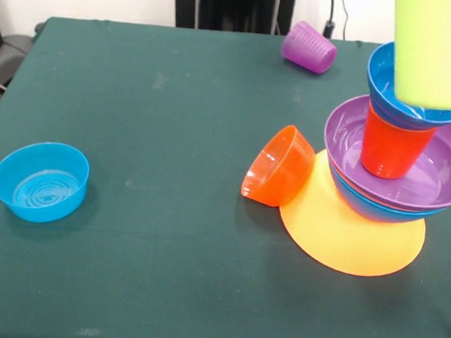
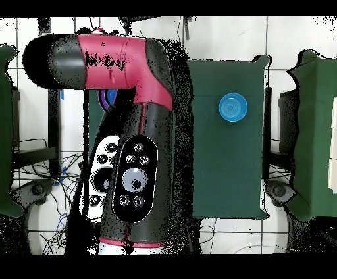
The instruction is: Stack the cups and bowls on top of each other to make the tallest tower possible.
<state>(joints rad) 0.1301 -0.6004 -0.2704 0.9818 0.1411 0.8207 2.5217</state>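
Tower (image 1: 396,162) of glossy plastic bowls and cups at right; small orange bowl (image 1: 278,166) tipped against it; claw state: closed.

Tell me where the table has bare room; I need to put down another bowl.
Free: the middle, between the light blue bowl and the tipped orange bowl. Crowded: the side with the tower and purple cup.

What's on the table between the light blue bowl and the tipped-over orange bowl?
Nothing: in the front view, only bare green table separates the light blue bowl from the orange bowl.
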